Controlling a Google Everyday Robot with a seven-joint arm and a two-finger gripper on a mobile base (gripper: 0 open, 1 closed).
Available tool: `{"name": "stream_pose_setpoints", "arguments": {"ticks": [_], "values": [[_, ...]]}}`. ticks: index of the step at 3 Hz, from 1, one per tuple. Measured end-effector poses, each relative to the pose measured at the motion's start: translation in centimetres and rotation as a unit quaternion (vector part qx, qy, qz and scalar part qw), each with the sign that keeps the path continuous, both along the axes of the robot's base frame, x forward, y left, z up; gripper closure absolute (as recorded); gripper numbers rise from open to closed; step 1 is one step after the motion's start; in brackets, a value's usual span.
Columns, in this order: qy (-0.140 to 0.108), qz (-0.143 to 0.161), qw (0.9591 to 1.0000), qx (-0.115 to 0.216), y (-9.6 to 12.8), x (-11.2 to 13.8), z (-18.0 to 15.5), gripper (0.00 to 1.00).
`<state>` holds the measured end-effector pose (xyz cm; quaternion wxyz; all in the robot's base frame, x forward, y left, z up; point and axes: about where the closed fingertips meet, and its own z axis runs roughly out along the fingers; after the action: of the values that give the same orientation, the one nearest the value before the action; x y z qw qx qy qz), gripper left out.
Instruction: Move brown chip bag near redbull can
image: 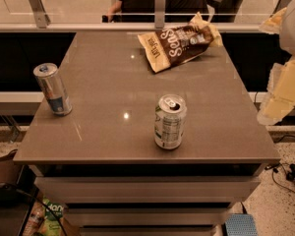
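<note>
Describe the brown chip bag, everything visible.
The brown chip bag is a crinkled, glossy packet, dark brown in the middle with large white lettering and cream-yellow ends. It lies flat and slanted on the far right part of the table, with its upper end near the back edge. Only the table touches it. The gripper hangs beyond the table's right edge, apart from the bag.

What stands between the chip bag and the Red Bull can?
Nothing visible: bare table lies between brown chip bag and redbull can. The pale can stands clear, nearer the front. The gripper hangs beyond the right edge.
</note>
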<state>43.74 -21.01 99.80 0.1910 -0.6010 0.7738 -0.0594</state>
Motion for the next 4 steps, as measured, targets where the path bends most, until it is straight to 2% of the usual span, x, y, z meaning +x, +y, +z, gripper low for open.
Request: {"name": "stream_pose_setpoints", "arguments": {"ticks": [2,3,4], "values": [[-0.01,0.004,0.9999,-0.003,-0.1,0.3,0.5,0.0],[-0.039,0.01,0.9991,-0.015,-0.2,1.8,1.1,0.0],[-0.078,0.016,0.9963,-0.032,-0.5,3.7,1.0,0.0]]}}
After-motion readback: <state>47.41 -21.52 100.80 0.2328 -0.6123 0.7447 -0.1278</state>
